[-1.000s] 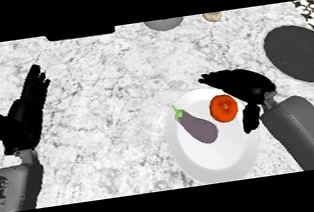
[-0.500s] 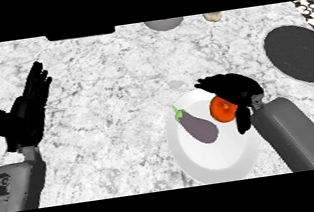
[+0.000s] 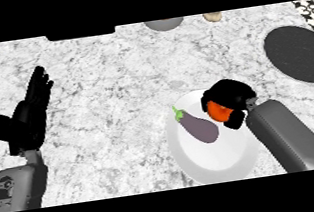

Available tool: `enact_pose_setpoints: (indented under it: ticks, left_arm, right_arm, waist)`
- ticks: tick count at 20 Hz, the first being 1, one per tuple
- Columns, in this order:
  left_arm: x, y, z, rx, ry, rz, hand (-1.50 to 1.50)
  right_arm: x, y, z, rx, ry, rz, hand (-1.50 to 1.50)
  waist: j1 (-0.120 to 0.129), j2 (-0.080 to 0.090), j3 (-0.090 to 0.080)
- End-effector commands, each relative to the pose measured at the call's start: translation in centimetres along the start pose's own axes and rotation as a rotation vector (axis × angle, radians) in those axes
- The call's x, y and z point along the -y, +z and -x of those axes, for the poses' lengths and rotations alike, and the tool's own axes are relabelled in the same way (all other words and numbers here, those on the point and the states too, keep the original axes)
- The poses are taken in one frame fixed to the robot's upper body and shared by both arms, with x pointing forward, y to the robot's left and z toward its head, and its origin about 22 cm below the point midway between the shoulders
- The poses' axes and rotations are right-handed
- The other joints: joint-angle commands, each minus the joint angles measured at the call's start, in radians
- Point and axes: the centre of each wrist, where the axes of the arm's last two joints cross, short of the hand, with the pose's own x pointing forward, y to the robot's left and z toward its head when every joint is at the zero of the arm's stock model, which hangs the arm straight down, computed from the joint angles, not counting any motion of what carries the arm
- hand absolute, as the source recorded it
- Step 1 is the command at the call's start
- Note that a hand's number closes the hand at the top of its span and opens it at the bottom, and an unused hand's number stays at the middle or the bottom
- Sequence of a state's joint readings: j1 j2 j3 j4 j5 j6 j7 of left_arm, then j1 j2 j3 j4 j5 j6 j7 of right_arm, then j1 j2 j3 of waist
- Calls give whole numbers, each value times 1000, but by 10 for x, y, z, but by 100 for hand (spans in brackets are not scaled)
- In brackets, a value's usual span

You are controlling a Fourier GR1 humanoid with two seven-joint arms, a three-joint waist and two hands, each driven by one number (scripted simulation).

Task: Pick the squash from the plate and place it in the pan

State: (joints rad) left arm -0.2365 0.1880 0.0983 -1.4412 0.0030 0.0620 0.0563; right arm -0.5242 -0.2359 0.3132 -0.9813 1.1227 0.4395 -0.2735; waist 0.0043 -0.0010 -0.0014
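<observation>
An orange-red squash lies on the right side of a white plate, next to a purple eggplant with a green stem. My right hand sits on top of the squash, with its fingers curled over it and the thumb at its lower right, so part of the squash is hidden. The squash still rests on the plate. The dark round pan lies at the right, behind the plate. My left hand rests open at the left with its fingers up.
At the counter's far edge are a grey round object, a small beige object and a dark object. Patterned strips border the counter's far left and far right corners.
My right hand has moved left over the plate and curled its fingers down round the squash. The left hand has stayed almost still.
</observation>
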Motion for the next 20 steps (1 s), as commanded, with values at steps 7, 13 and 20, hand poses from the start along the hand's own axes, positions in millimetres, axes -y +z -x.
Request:
enact_pose_setpoints:
  ticks: [7, 13, 20]
  left_arm:
    - [8, 13, -22, 8, 16, -7, 0]
    - [-20, 1, -8, -12, -1, -22, 0]
    - [-25, 15, -2, -17, 2, -12, 0]
  right_arm:
    - [10, -2, -1, -14, -23, 40, 150]
    - [-34, -5, -53, -342, -268, 106, 150]
    - [11, 44, -62, -422, -191, 613, 150]
  waist:
    - [1, 0, 2]
    - [-33, -7, 0]
    - [-21, -9, 1]
